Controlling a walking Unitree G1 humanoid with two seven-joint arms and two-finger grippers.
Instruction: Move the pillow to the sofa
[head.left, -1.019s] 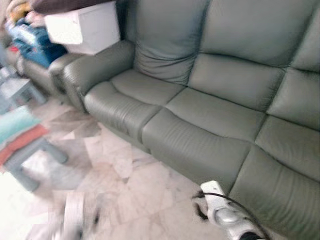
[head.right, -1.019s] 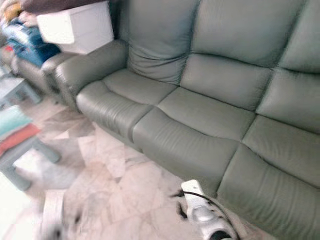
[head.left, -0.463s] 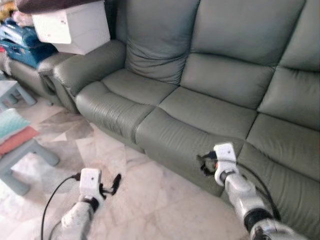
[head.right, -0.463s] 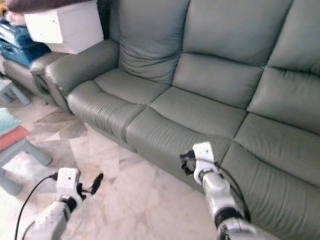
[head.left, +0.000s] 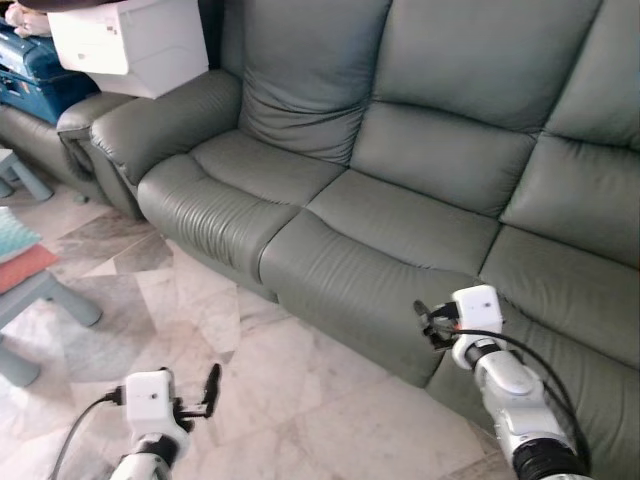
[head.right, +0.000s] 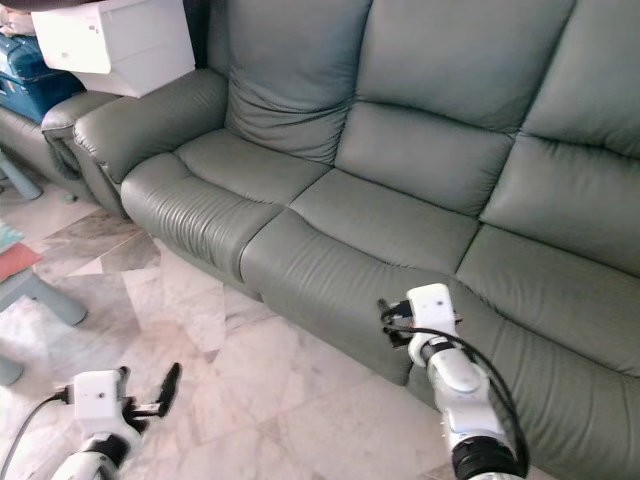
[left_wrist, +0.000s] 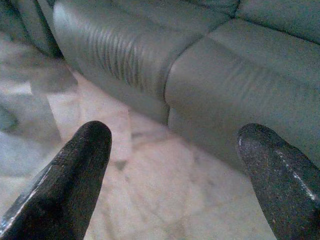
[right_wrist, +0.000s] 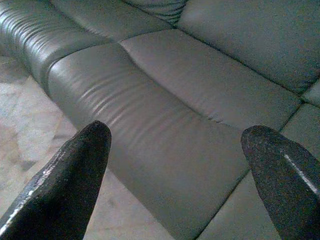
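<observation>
1. Far to the left of the left gripper's jaws, at the frame edge, a teal pillow lies on a red pad atop a small grey-blue stool. It is on the stool and well apart from both grippers.
2. Beyond the stool, up and left of both sets of jaws, a white box rests on the arm of a second grey seat, with blue items stacked just beside the box.
3. The left gripper hovers well above the pale marble floor, its two black fingers spread wide and gripping nothing. Ahead of these released jaws lie the floor and then the front edge of the sofa's left and middle seat cushions.
4. The grey-green leather sofa stretches across the scene, beyond the left jaws and directly in front of the right ones. Its three seats are bare.
5. The right gripper is held just in front of the sofa's front edge, near the seam between the middle and right seats. Its fingers are also parted and empty, and the middle seat cushion lies between and beyond the jaws. A black cable loops along the silver forearm behind it.
</observation>
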